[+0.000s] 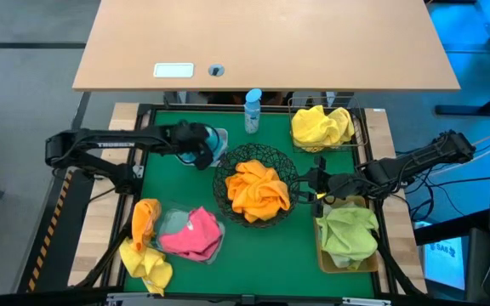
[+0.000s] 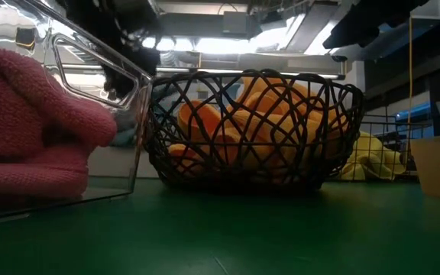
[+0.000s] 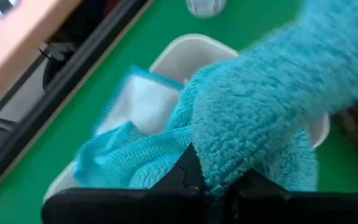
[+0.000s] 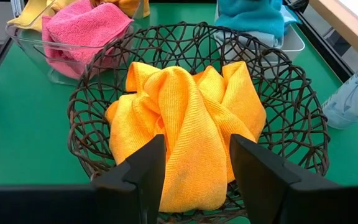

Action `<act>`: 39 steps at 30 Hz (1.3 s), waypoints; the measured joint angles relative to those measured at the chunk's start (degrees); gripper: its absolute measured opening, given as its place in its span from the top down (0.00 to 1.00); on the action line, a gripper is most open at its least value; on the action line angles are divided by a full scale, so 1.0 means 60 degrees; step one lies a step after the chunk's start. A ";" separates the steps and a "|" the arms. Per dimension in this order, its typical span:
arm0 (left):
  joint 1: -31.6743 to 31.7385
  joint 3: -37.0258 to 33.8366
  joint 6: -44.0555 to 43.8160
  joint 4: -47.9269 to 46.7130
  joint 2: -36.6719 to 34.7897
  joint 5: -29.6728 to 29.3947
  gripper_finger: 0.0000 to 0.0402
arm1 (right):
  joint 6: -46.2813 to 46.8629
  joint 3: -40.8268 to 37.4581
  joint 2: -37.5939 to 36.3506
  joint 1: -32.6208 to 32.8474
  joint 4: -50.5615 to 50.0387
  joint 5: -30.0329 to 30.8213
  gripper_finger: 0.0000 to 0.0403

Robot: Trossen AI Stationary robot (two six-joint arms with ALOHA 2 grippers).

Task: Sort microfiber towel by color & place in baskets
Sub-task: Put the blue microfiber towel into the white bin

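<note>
Since blues belong together, a fluffy blue microfiber towel (image 3: 272, 118) is clamped in the left gripper (image 3: 219, 186) over the white rectangular tub (image 3: 191, 56); the right gripper (image 4: 197, 165) is parted, empty.

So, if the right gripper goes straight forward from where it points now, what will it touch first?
Probably the orange towel in the round black wire-mesh bowl: the open right gripper points straight at it, though the bowl's near rim may come first.

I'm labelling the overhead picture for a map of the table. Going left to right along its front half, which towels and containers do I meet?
Yellow towel with an orange towel → pink towel in the clear plastic tray → orange towel in the round black wire-mesh bowl → green towel in the tan rectangular bin.
</note>
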 joint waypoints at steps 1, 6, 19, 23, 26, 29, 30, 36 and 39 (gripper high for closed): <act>0.0059 -0.0195 -0.0003 0.0252 0.0093 0.0065 0.99 | 0.0001 0.0000 0.0000 0.0000 -0.0001 0.0000 0.56; 0.0444 -0.0886 -0.0008 0.0790 0.0642 0.0418 0.99 | 0.0015 0.0000 0.0000 0.0000 -0.0001 0.0000 0.56; 0.1169 -0.0980 0.0038 0.1335 0.2125 0.0912 0.99 | 0.0025 0.0004 0.0004 0.0000 0.0003 -0.0004 0.56; 0.1200 -0.0980 0.0010 0.1347 0.2198 0.1080 0.96 | 0.0027 0.0004 0.0004 0.0000 0.0002 -0.0004 0.56; 0.1200 -0.0933 -0.0409 0.1362 0.2147 0.1087 0.92 | 0.0029 0.0004 0.0004 0.0000 -0.0001 -0.0004 0.56; 0.1200 -0.0636 -0.0434 0.1213 0.2155 0.1119 0.88 | 0.0025 0.0004 0.0004 0.0004 -0.0001 -0.0007 0.56; 0.1200 -0.0481 -0.0429 0.1117 0.2164 0.1126 0.86 | 0.0028 0.0004 0.0004 0.0002 -0.0001 -0.0007 0.56; 0.1207 0.0733 -0.0423 0.0042 0.2180 0.1198 0.76 | 0.0030 0.0004 0.0004 0.0000 -0.0004 -0.0179 0.56; 0.1204 0.1356 -0.0412 -0.0678 0.2180 0.1194 0.71 | 0.0033 0.0004 0.0004 0.0004 -0.0004 -0.0264 0.56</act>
